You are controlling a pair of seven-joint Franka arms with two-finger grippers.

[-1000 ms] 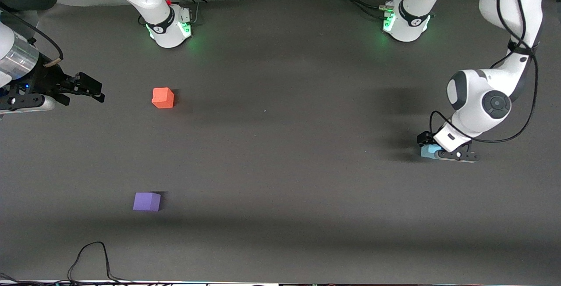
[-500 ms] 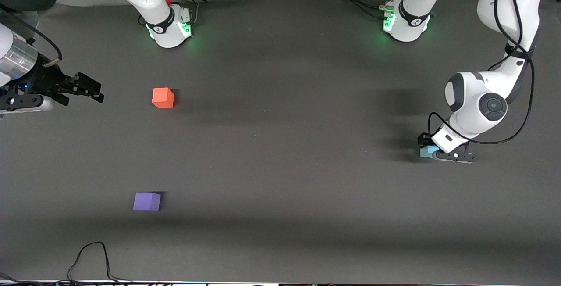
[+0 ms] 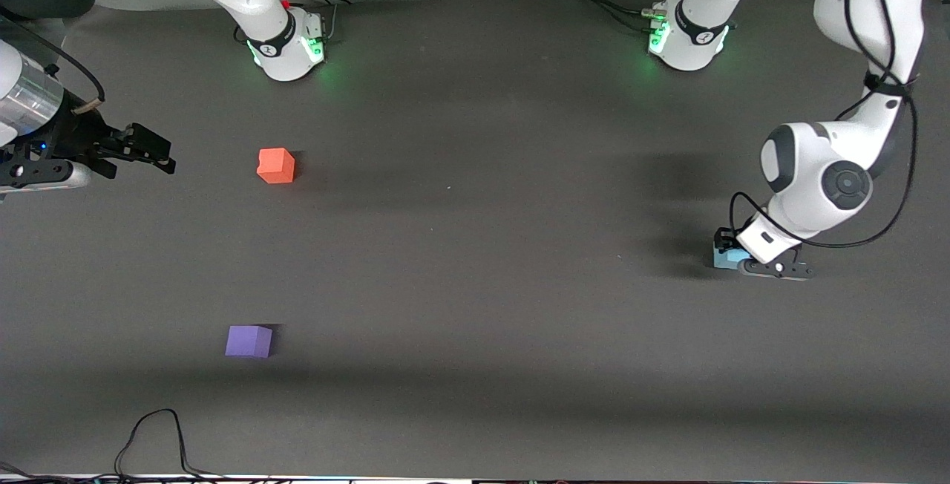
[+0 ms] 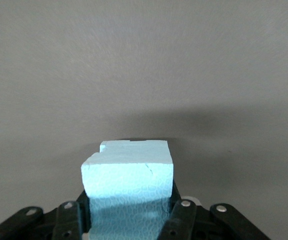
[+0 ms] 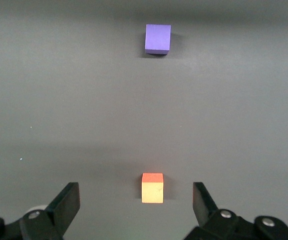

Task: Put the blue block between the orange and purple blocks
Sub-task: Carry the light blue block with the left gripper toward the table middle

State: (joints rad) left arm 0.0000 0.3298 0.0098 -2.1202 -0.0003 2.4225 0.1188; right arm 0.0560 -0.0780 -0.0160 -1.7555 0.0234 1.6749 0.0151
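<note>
The light blue block is at the left arm's end of the table, between the fingers of my left gripper, which is shut on it low at the table surface. In the left wrist view the blue block fills the gap of the left gripper. The orange block and the purple block lie apart at the right arm's end, the purple one nearer the front camera. My right gripper is open and empty, high above the table. The purple block shows farther off past the right gripper.
A black cable loops on the table near its front edge, close to the purple block. The two arm bases stand along the back edge. The dark mat stretches between the blue block and the other two.
The left arm's wrist and elbow shifted slightly while its gripper stayed low around the blue block, which sits at almost the same spot. The right arm has not moved.
</note>
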